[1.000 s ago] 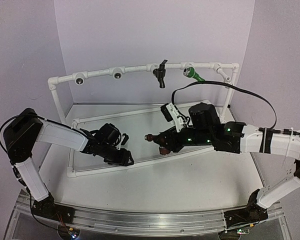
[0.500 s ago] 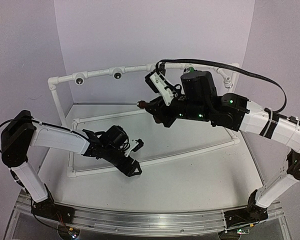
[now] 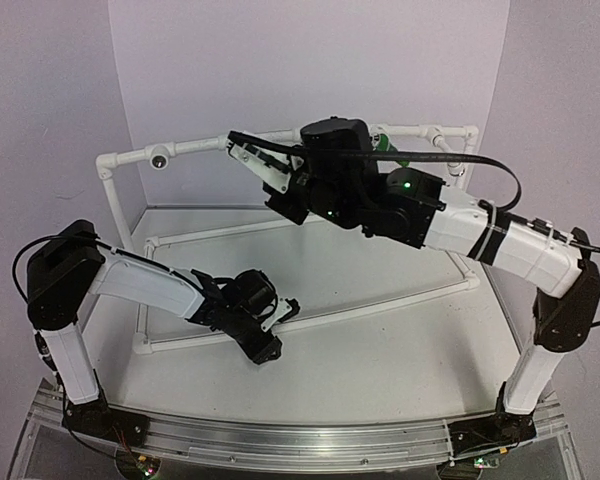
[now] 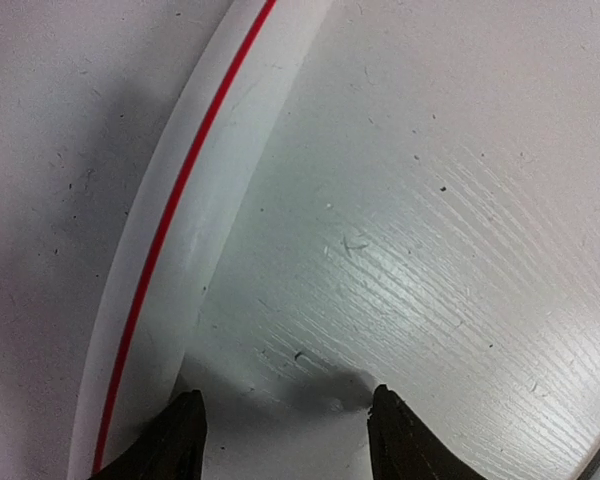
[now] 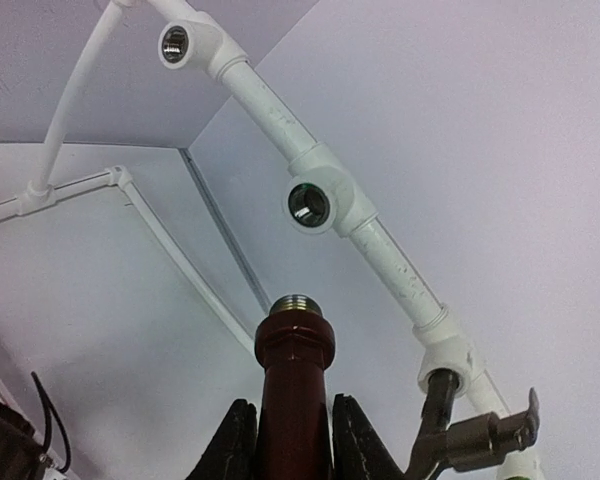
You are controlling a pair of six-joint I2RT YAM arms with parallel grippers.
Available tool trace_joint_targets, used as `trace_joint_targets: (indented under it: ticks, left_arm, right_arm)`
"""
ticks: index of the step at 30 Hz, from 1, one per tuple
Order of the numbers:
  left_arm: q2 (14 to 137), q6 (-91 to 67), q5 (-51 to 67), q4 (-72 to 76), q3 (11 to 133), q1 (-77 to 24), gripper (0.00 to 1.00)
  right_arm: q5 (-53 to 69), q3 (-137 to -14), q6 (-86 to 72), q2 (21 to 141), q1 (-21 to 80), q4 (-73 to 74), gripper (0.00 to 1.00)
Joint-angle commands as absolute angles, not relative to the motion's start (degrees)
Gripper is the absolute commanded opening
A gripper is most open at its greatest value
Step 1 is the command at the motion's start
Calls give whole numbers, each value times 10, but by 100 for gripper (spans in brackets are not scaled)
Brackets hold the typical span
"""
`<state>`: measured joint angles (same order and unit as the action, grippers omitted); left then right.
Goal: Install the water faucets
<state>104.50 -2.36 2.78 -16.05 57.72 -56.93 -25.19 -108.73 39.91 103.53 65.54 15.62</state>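
The right gripper (image 5: 295, 445) is clamped on the reddish-brown faucet (image 5: 295, 345). Its threaded silver mouth points up toward the nearer empty tee socket (image 5: 308, 205) on the white pipe frame (image 5: 385, 260), not yet touching it. To do this step well, I judge, the threads should be squared to the socket's bore before pushing in and twisting, since any tilt risks a crooked start. Low over the table (image 4: 460, 200), the left gripper (image 4: 285, 445) stands parted and empty beside a red-striped pipe (image 4: 180, 250). There are four faucets in all — the held one, a black faucet (image 5: 435, 410) seated in the rail, a green faucet (image 3: 384, 144) partly hidden and a white one at the rail's right end — and two empty sockets, the farther socket (image 5: 173, 45) among them.
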Motion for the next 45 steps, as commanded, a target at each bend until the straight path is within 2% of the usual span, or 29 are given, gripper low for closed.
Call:
trace_joint_targets:
  ticks: [1,5,11,14,18,22,27,30,35,43,45]
  left_arm:
    - [1078,-27,-27,-145,586,-559,49]
    - [1078,-35,-24,-121,573,-559,36]
    - [1078,-39,-2,-90,552,-559,16]
    - [1079,-39,18,-84,553,-559,10]
    - [1062,-44,21,-99,566,-559,9]
    - [1033,-63,28,-142,598,-558,15]
    - [993,-82,31,-186,633,-558,49]
    - [973,-75,-6,-199,633,-554,62]
    - [990,-50,-7,-205,639,-529,68]
    - [1069,-29,29,-201,656,-513,69]
    - [1081,-28,29,-197,655,-513,66]
  right_arm:
    - [-375,-1125,535,1091,674,38,0]
    - [-413,-1113,588,1117,676,-63,0]
    - [-438,-1154,644,1163,674,-120,0]
    - [-439,-1171,655,1178,673,-122,0]
    - [-436,-1152,623,1165,671,-117,0]
    - [-421,-1125,552,1135,669,-91,0]
    - [-405,-1117,505,1111,669,-70,0]
    - [-399,-1122,499,1107,669,-64,0]
    - [-399,-1141,496,1119,669,-50,0]
    - [-430,-1178,511,1148,669,-40,0]
    - [-437,-1185,524,1157,669,-40,0]
